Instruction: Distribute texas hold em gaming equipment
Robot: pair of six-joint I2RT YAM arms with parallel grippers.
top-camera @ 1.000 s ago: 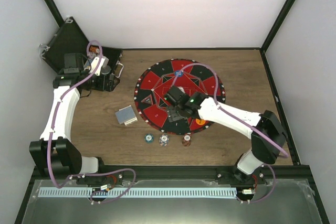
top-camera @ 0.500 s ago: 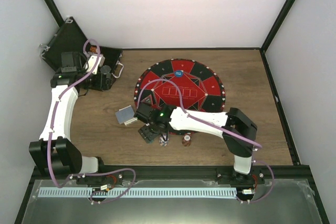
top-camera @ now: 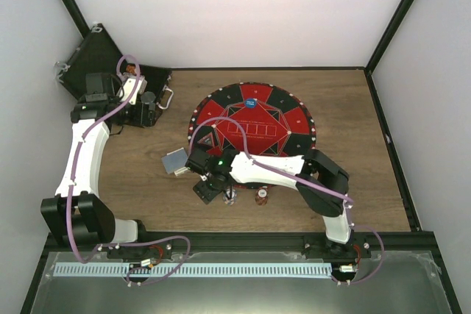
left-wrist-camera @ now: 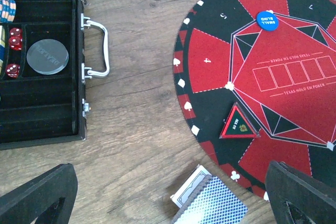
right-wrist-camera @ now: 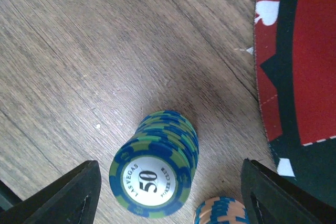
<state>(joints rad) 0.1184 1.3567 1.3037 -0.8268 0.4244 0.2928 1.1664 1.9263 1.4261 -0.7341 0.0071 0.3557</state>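
Observation:
My right gripper (top-camera: pixel 207 189) hangs open over a blue-and-green "50" chip stack (right-wrist-camera: pixel 155 174) on the wood; the stack stands between the fingers (right-wrist-camera: pixel 63 195), untouched. A peach-and-blue chip stack (right-wrist-camera: pixel 223 212) stands just beside it, and it also shows in the top view (top-camera: pixel 230 197) with a brown stack (top-camera: pixel 261 196). The grey-blue deck of cards (top-camera: pixel 175 161) lies left of the mat; in the left wrist view the deck (left-wrist-camera: pixel 212 203) sits low between the fingers. A blue button disc (left-wrist-camera: pixel 267 20) lies on the mat. My left gripper (top-camera: pixel 146 104) is open and empty beside the case.
The round red-and-black mat (top-camera: pixel 287 119) fills the table's centre, with a triangular all-in marker (left-wrist-camera: pixel 239 123) on it. The open black case (left-wrist-camera: pixel 42 114) with silver handle (left-wrist-camera: pixel 100 45) holds a silver disc (left-wrist-camera: pixel 47 57), red dice (left-wrist-camera: pixel 14 35) and chips. The right arm lies across the mat's near edge.
My right gripper has swung from over the mat down to the left, to the chip stacks at the front. The left gripper shifted slightly by the case.

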